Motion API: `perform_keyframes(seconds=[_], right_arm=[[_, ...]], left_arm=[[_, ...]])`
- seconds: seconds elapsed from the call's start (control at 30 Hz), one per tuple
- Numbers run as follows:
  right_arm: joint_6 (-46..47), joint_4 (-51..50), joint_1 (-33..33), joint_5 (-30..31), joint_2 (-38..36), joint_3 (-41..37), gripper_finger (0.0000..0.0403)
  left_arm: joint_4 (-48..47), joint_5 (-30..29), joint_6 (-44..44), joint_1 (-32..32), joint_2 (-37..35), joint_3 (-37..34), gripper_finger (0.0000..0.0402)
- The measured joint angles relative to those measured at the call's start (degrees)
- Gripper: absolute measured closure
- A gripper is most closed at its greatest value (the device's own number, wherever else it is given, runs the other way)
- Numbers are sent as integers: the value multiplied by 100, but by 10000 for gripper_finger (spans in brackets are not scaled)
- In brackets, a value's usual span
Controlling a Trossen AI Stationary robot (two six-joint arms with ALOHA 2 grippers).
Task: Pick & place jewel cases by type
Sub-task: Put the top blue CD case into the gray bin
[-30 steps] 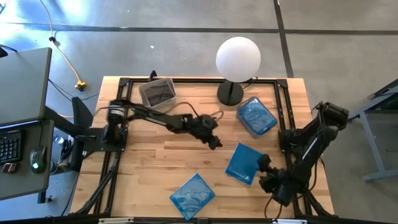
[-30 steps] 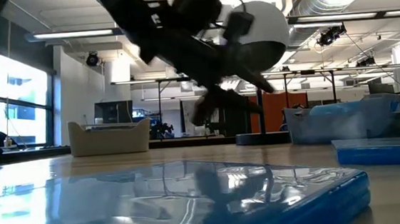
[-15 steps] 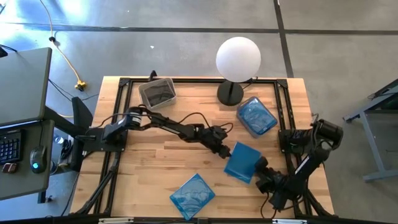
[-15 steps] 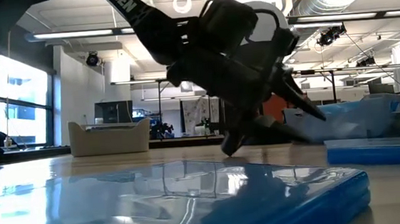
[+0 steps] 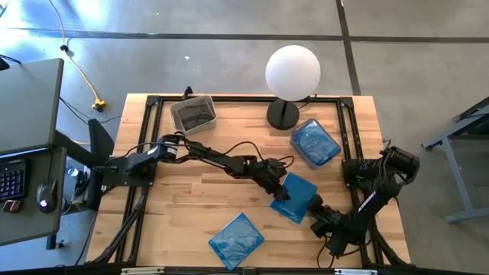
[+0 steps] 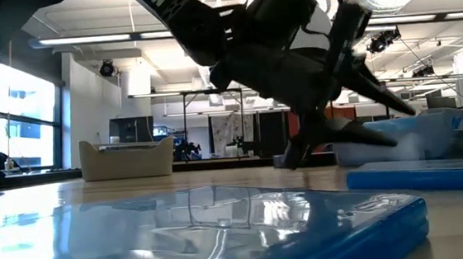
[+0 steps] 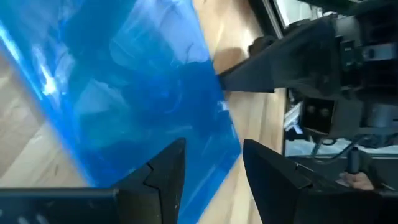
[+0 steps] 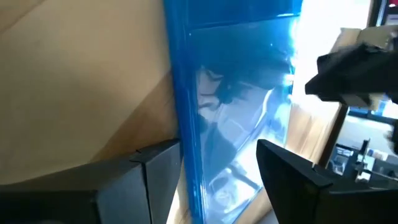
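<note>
One translucent blue jewel case lies flat right of the table's middle, also in the low view. My left gripper is open and reaches down to that case's left corner. My right gripper is open at the case's right corner, a finger on either side. A second blue case lies flat by the near edge. A third blue one lies in the pale bin. The grey bin looks dark inside, and no black case shows plainly. My left gripper comes slanting down from the table's left with its fingers at the blue case's left corner; I cannot tell whether they touch it. My right gripper comes low from the table's right with its fingers astride the right corner; I cannot tell whether they touch it.
A lamp with a white globe and a black base stands at the far edge between the two bins. A black frame runs around the tabletop. Bare wood lies left of the middle case.
My left gripper has travelled from the table's middle toward the right and near side, coming down to the blue case. My right arm has folded, and its gripper has shifted toward the left. The case between them has slid a little toward the table's left.
</note>
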Motion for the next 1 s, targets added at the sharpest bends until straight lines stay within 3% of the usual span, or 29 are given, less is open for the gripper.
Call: perform_keyframes(seconds=[0.3,0.63,0.73,0.9,1.0], right_arm=[[57,79,-264,-105,-13,21,199],[266,64,-201,-98,-9,14,199],[391,56,-201,1,-4,7,199],[331,80,-281,-37,-7,13,199],[316,99,-392,18,-7,14,199]], left_arm=[[-1019,314,284,155,-94,5,243],[-899,1287,662,807,-419,3,243],[-1432,1199,882,910,-597,7,243],[-2482,374,1254,962,-615,3,243],[-2628,109,1262,903,-477,7,243]])
